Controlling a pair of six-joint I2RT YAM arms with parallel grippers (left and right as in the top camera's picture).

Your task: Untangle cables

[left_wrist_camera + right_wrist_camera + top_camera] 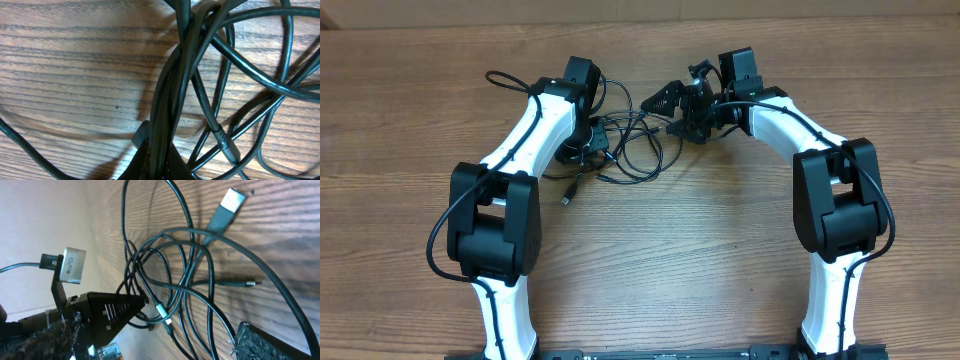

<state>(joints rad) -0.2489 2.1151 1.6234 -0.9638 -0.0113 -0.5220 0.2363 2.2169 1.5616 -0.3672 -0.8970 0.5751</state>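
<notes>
Left gripper [157, 161] pinches the cables [172, 90]; right gripper [192, 317] stands spread near them.

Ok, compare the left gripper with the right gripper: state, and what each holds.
The left gripper is shut; the right gripper stands wide open. The left gripper pinches a bunch of the cables, while the right gripper holds nothing. Both sit at the same tangle on the wooden table.
</notes>
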